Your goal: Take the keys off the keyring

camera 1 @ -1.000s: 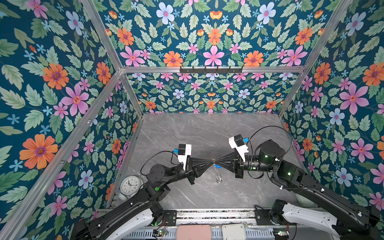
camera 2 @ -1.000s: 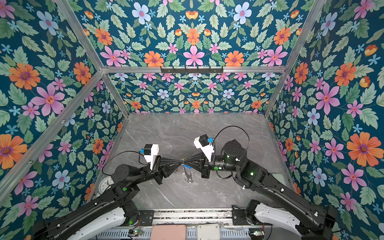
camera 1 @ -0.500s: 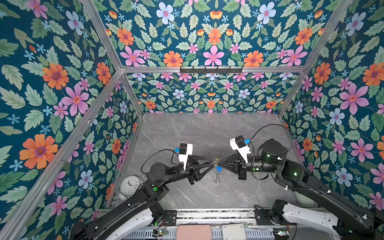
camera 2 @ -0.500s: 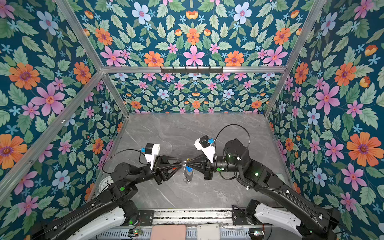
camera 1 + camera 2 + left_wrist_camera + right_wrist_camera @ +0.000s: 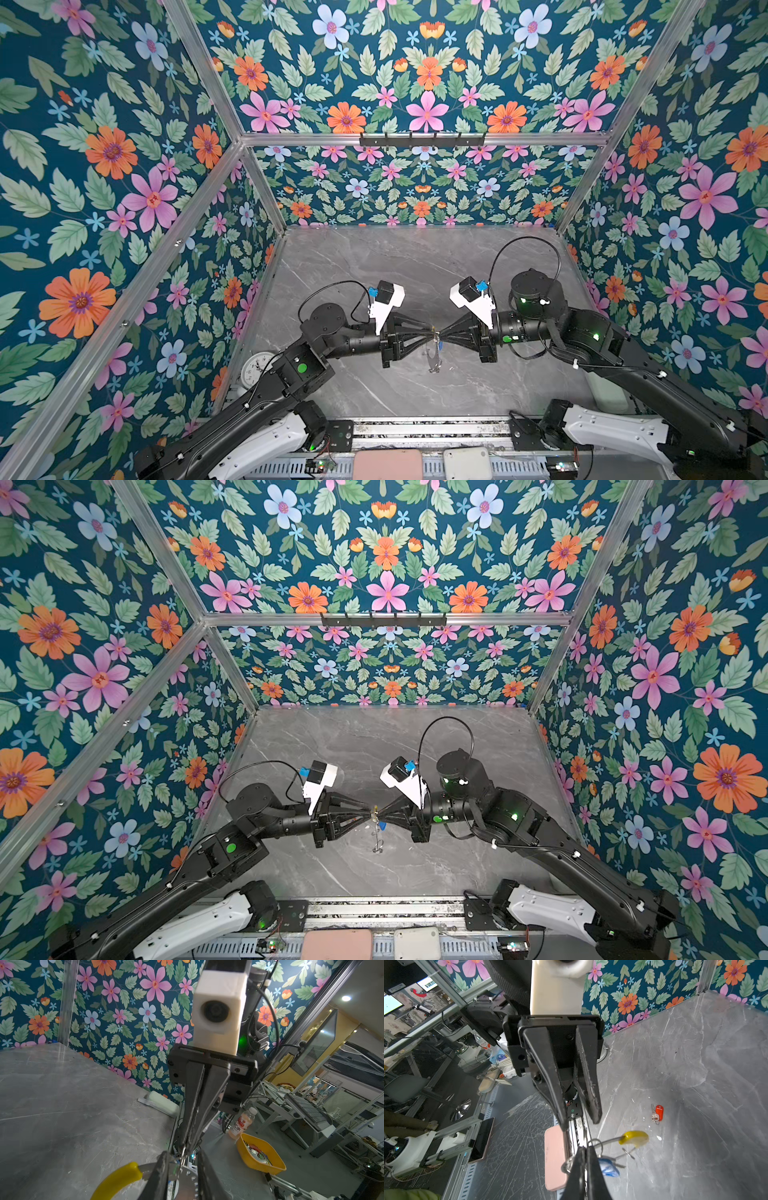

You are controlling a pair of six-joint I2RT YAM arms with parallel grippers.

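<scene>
We see the two arms tip to tip above the middle of the surface, nearer its front edge than its back. The right gripper has its jaws pressed together on the keyring, pinching thin metal where several small loops crowd. Which strand sits in the pinch we cannot tell. The ring hangs below that pinch with its yellow segment swung out to one side. The blue-tagged key is on the ring and touches the side of the right jaws. Its long axis is too foreshortened for us to call. The red-tagged key lies flat on the surface, well apart from the ring and free of it.

The left gripper points straight at the right one, jaws spread partway with nothing between them. Their tips sit just short of the ring and a little above the blue tag. We judge the left arm to be the free and nearer one. It would have to dip slightly, close on the blue tag and draw back along the line of the two arms.

As for writing, a bottle beyond the surface carries a red-and-white label too blurred to read. The clock at the front left corner shows numerals too small to read. We find no brand on the arms.
</scene>
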